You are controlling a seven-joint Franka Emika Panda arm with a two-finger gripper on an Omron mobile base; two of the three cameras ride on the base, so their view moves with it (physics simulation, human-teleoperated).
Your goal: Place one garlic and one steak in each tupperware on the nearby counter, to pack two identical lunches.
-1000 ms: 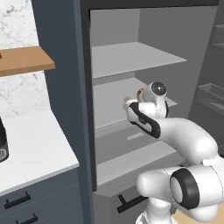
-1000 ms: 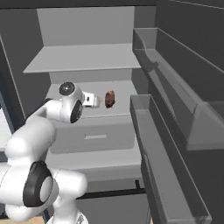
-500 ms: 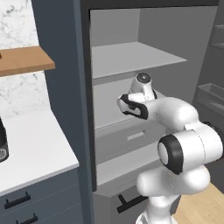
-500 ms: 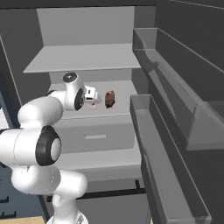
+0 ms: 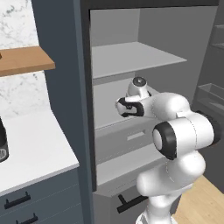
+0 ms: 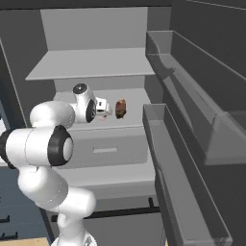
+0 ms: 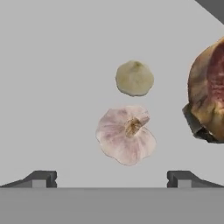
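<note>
Two garlic bulbs (image 7: 127,134) (image 7: 134,78) are lying beyond the wide-open, empty gripper (image 7: 109,178), steak (image 7: 209,92) sitting right.

Grey shelves (image 5: 131,57), white counter (image 5: 30,144), wooden shelf (image 5: 24,61).

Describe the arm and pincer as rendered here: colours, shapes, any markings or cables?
The arm is glossy white, built of rounded tubular links with bulging elbows. Joints carry dark, near-black rings and grey end caps, as on the wrist. The hand is a small white block. The pincer has two small, dark grey, squared finger tips. No cables, logos or markings are visible.
</note>
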